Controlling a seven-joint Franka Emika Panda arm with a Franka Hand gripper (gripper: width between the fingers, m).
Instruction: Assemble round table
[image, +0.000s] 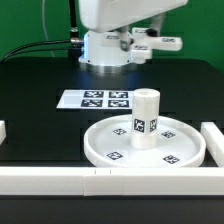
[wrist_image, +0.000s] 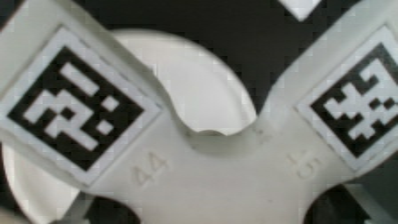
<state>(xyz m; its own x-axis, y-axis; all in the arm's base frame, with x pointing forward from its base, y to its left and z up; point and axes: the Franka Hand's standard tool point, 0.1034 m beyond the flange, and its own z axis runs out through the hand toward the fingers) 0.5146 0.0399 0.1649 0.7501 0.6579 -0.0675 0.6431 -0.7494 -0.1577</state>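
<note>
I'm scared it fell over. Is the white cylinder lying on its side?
No, the short thick cylinder stands upright on the large rimmed round disc.

White arm (image: 104, 28) raised high at the far side, gripper (image: 151, 43) held out toward the exterior view's right, fingers about half open

The cross-shaped piece (wrist_image: 214, 165) bears what looks like embossed "44".

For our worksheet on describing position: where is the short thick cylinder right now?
In the exterior view, the cylinder stands upright near the middle of the round disc, in the lower centre of the picture, just in front of the marker board.
</note>
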